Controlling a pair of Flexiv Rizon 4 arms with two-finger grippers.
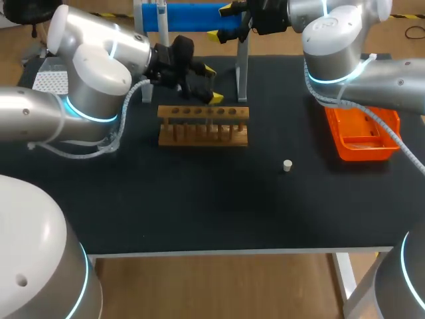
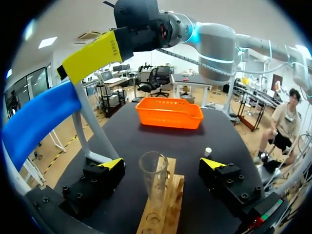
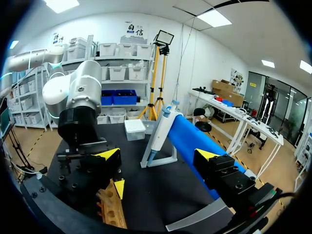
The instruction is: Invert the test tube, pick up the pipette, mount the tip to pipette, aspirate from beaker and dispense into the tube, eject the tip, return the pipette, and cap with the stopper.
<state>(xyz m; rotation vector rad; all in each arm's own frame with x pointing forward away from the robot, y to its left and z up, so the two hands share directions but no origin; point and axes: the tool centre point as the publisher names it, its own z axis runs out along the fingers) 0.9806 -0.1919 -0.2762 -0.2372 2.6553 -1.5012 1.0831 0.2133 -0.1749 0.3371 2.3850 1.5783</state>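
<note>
A clear test tube (image 2: 153, 174) stands mouth up in the wooden rack (image 1: 202, 125), between the spread fingers of my left gripper (image 2: 161, 164), which touch nothing. In the head view that gripper (image 1: 209, 83) hangs just behind the rack. The white pipette (image 1: 192, 16) leans on its stand at the table's back. My right gripper (image 1: 222, 21) is open, with its yellow tips near the stand's blue cylinder (image 3: 195, 141). In the right wrist view my right gripper (image 3: 157, 155) shows no contact with the pipette. The small white stopper (image 1: 287, 165) lies on the mat right of the rack.
An orange tray (image 1: 362, 133) sits at the right side of the black table. A white perforated box (image 1: 50, 81) is at the far left, behind my left arm. The pipette stand's post (image 1: 242, 66) rises just behind the rack's right end.
</note>
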